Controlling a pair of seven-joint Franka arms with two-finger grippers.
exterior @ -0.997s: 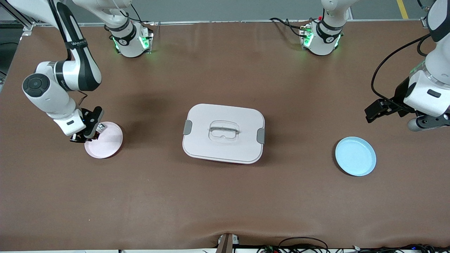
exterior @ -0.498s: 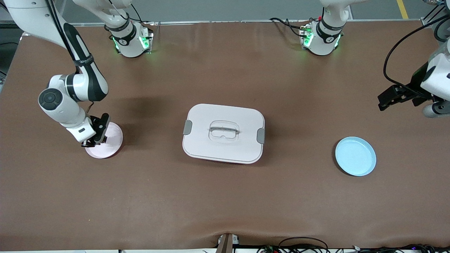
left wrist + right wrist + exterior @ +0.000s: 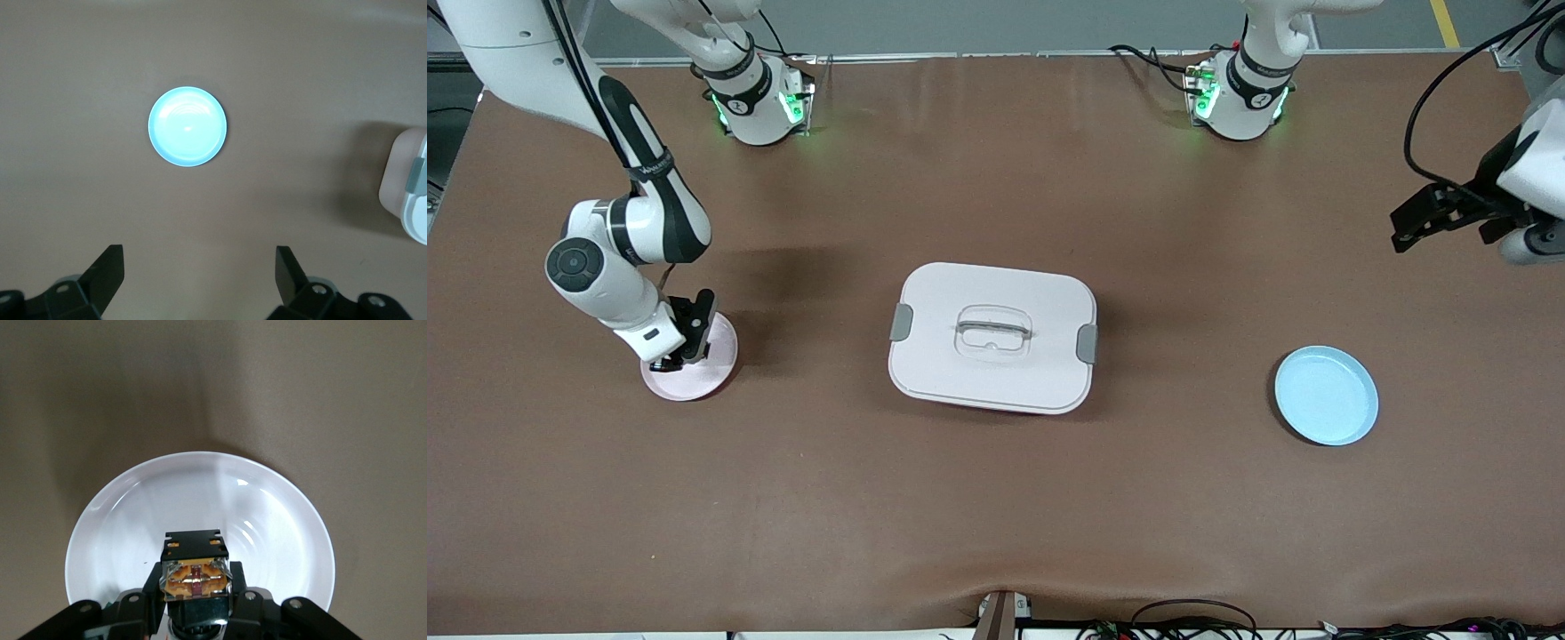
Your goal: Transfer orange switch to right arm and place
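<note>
Orange switch (image 3: 195, 570): pinched between fingers of right gripper (image 3: 669, 359), over pink plate (image 3: 716, 356) toward right arm's end of worktop (image 3: 996, 516).
Left gripper (image 3: 200, 277): fingers spread, empty, waiting high over brown worktop near blue plate (image 3: 1326, 396).
Risk: released tilted, switch likely to tumble or slide off plate.
Surface: brown mat, white lidded box (image 3: 992, 338) at centre.

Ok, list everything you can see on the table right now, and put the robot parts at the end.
orange switch: one, black with orange, held over the pink plate.
pink plate: one, pale pink, toward the right arm's end of the table.
lidded box: one, white with grey clips, mid-table.
blue plate: one, light blue, toward the left arm's end.
right gripper: one, black, shut on the switch, over the pink plate.
left gripper: one, black, open, waiting high above the table near the blue plate.
</note>
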